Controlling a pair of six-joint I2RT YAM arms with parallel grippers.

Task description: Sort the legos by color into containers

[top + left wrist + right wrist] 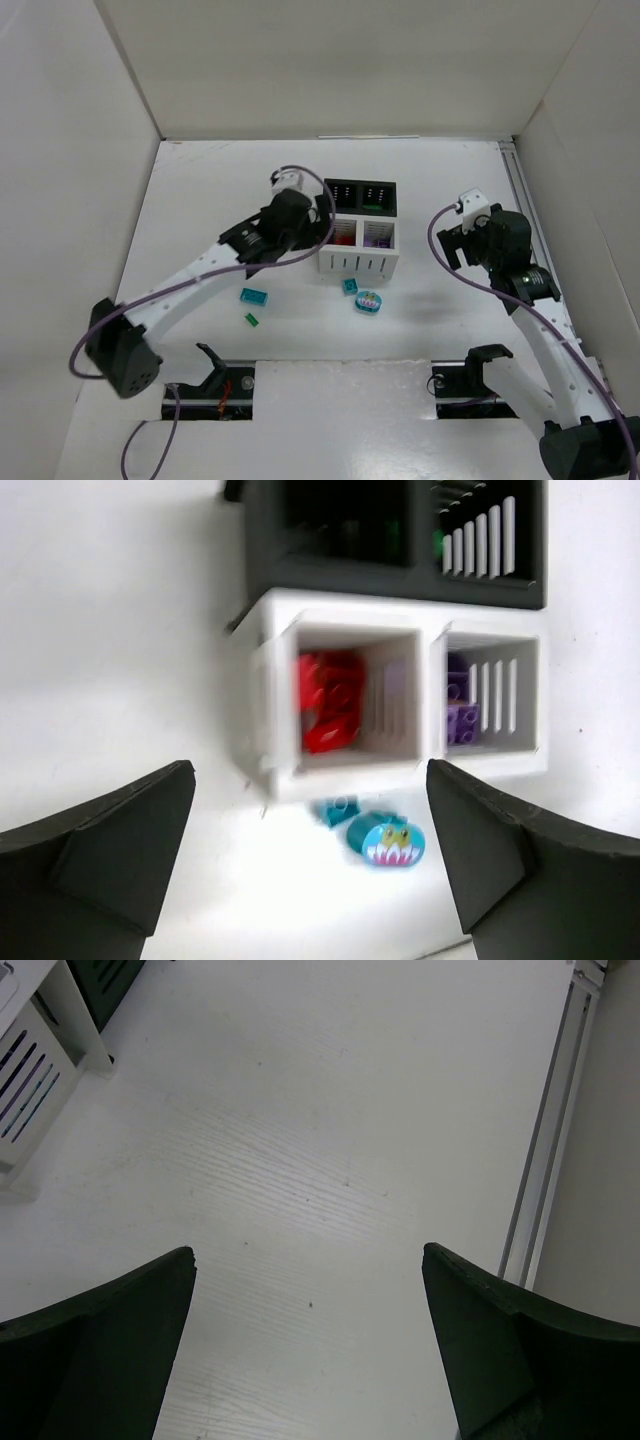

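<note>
1. The left arm (190, 275) stretches from its near-left base diagonally toward the bins. The right arm (545, 335) rises from its near-right base, with its wrist turned inward.
2. A teal brick (254, 295) and a small green brick (252, 319) lie on the table (200, 200), on the near side of the left forearm.
3. A small teal brick (338, 809) and a teal oval piece (387, 842) with a toothy face lie just in front of the white bins.
4. The left gripper (310, 772) hangs above these bins, spread wide and empty.
5. The right gripper (307, 1253) is also spread wide and empty. It is over bare table, well apart from every brick.
6. The left white bin (350, 615) holds red bricks (328, 702). The right white bin (490, 762) holds purple bricks (460, 710).
7. The two black bins (400, 580) touch the white bins' far side, and blurred green shows inside them.
</note>
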